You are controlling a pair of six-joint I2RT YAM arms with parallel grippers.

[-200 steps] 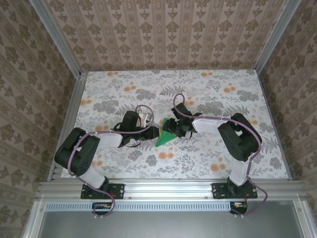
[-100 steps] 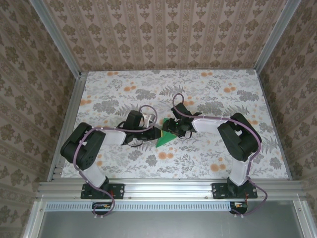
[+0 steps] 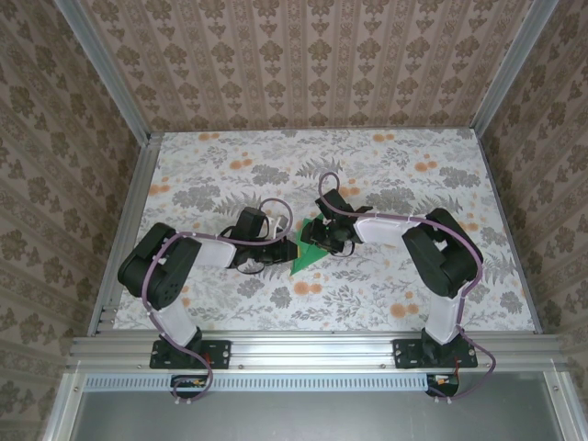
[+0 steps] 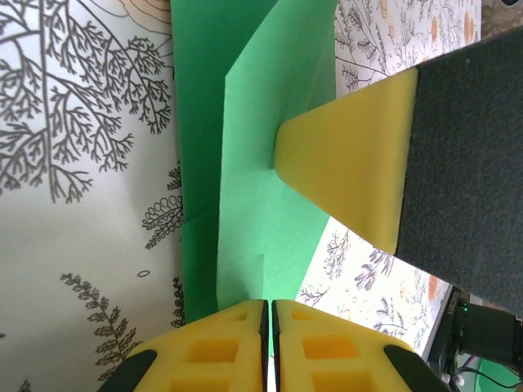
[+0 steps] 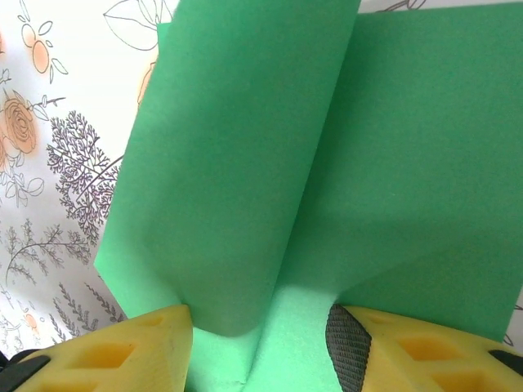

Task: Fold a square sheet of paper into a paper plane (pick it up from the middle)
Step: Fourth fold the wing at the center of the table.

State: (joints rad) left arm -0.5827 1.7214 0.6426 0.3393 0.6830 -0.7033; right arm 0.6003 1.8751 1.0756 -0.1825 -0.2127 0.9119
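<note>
The paper plane (image 3: pixel 306 255), a bright green creased dart, lies near the middle of the floral table with its point toward the near edge. My left gripper (image 3: pixel 287 250) meets it from the left. In the left wrist view its yellow fingers (image 4: pixel 229 347) are pressed together at the edge of the green paper (image 4: pixel 261 180), which runs into the seam between them. My right gripper (image 3: pixel 323 241) comes from the right. In the right wrist view it (image 5: pixel 260 343) stands half open astride a raised fold of the paper (image 5: pixel 237 163). One right fingertip (image 4: pixel 351 163) rests on the sheet.
The floral tablecloth (image 3: pixel 395 175) spreads on all sides of the paper. Aluminium posts and wallpapered walls close in the left, right and back. A metal rail (image 3: pixel 312 349) carrying both arm bases runs along the near edge.
My left gripper has closed and come down at the paper's left edge, its elbow swinging inward. The right gripper has barely moved.
</note>
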